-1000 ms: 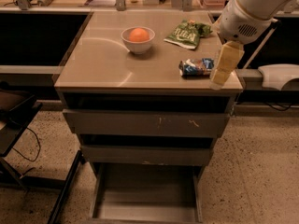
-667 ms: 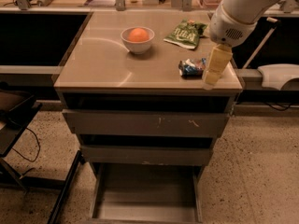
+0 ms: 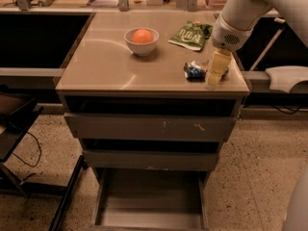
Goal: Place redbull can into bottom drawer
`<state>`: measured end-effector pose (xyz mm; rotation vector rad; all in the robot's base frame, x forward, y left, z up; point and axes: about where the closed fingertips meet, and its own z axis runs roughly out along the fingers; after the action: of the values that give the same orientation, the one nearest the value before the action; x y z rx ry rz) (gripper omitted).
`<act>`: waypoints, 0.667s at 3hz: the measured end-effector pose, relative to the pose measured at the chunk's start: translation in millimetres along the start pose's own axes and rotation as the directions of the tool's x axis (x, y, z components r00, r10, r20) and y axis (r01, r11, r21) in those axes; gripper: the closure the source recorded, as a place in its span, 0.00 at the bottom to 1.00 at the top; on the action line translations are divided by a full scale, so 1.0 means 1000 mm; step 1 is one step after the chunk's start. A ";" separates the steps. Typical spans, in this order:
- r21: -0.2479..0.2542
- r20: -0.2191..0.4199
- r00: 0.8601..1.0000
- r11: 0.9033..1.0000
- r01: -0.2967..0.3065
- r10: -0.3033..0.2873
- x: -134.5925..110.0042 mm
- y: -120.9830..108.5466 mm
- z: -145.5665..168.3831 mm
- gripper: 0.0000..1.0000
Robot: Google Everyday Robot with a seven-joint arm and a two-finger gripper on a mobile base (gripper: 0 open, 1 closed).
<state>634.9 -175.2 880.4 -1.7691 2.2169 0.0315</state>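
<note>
The redbull can (image 3: 194, 70), blue and silver, lies on its side near the right front of the cabinet top (image 3: 106, 66). My gripper (image 3: 214, 74) hangs from the white arm low over the top and in front of the can's right half. The bottom drawer (image 3: 150, 202) is pulled out at floor level, and its flat grey floor shows nothing in it.
A white bowl (image 3: 141, 42) with an orange in it stands mid-top. A green snack bag (image 3: 190, 34) lies behind the can. The two upper drawers (image 3: 149, 127) stick out a little. A black stand (image 3: 14, 119) is at the left and a white object (image 3: 287, 78) at the right.
My gripper has moved left and slightly down, closing in on the right end of the can. The can, bowl and bag have not moved.
</note>
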 end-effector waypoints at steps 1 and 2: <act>0.017 0.001 1.000 1.000 0.022 -0.022 -0.001 -0.019 0.001 0.00; -0.003 -0.031 0.999 0.999 0.037 -0.037 -0.004 -0.076 0.036 0.00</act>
<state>716.2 -182.1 859.9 -1.8233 2.2060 -0.0018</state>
